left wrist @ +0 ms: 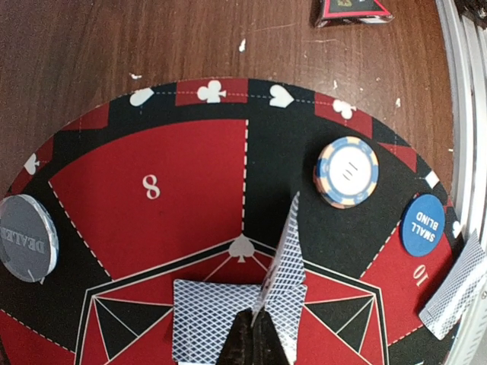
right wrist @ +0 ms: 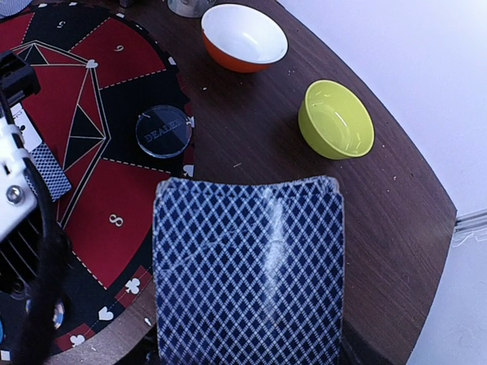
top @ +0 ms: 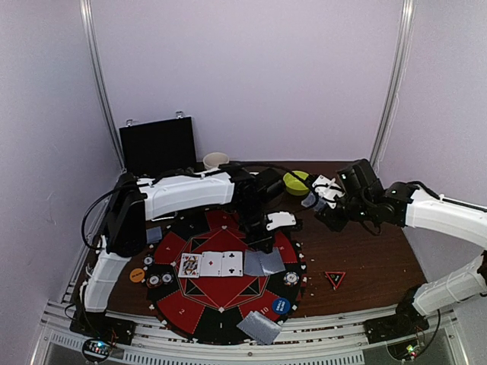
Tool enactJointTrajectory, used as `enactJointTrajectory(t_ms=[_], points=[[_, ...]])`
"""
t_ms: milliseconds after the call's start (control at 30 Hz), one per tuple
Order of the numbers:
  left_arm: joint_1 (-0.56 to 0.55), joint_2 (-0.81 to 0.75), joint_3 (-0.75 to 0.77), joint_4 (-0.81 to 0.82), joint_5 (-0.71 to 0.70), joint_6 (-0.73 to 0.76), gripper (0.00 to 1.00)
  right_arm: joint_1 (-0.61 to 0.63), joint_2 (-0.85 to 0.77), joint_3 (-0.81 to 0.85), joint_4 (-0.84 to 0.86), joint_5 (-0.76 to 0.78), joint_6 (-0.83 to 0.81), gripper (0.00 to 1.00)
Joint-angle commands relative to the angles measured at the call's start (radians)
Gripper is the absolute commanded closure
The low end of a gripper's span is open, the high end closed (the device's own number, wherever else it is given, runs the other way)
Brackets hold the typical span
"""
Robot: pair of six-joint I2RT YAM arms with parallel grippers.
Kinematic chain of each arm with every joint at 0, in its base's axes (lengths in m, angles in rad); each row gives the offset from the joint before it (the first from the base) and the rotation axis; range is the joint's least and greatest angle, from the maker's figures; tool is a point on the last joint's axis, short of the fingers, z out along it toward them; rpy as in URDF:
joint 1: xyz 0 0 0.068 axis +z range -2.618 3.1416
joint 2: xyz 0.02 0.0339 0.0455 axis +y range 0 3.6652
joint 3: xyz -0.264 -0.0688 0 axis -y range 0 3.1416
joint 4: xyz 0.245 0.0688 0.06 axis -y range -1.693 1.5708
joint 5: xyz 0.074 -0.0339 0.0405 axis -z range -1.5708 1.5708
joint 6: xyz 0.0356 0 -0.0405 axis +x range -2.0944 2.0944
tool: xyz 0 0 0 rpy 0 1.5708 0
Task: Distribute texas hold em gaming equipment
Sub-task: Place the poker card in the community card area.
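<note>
My left gripper (left wrist: 259, 333) is shut on one blue-grey-backed card (left wrist: 285, 251), held on edge and tilted just above a face-down card (left wrist: 209, 319) on the mat. In the top view the left gripper (top: 259, 242) is over the mat's centre, right of three face-up cards (top: 211, 264). My right gripper (top: 318, 196) holds the deck (right wrist: 247, 266) above the table right of the mat; its fingers are hidden under the deck. A striped chip (left wrist: 347, 172), blue small-blind disc (left wrist: 422, 225), dealer disc (left wrist: 27, 237) and red-black triangle marker (top: 335, 279) lie around.
The round red-and-black mat (top: 183, 308) covers the table's middle. An orange disc (top: 137, 275) and chips (top: 160, 279) sit at its left, dealt cards (top: 259, 327) at its front edge. An orange bowl (right wrist: 243, 36), yellow-green bowl (right wrist: 336, 119), mug (top: 215, 160) and black case (top: 158, 144) stand behind.
</note>
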Motion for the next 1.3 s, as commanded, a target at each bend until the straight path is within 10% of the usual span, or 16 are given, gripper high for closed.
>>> enactJointTrajectory(t_ms=[0, 700, 1100, 1267], points=[[-0.013, 0.048, 0.067, -0.013, -0.017, 0.019, 1.0, -0.007, -0.025, -0.012, 0.009, -0.009, 0.01, 0.45], [-0.04, 0.109, 0.104, 0.077, -0.2, 0.12, 0.98, -0.007, -0.044, -0.045, 0.027, -0.025, 0.019, 0.44], [-0.07, 0.125, 0.068, 0.192, -0.26, 0.207, 0.84, -0.007, -0.046, -0.048, 0.028, -0.023, 0.018, 0.45], [-0.073, 0.121, 0.059, 0.23, -0.297, 0.208, 0.62, -0.006, -0.054, -0.055, 0.03, -0.025, 0.017, 0.44]])
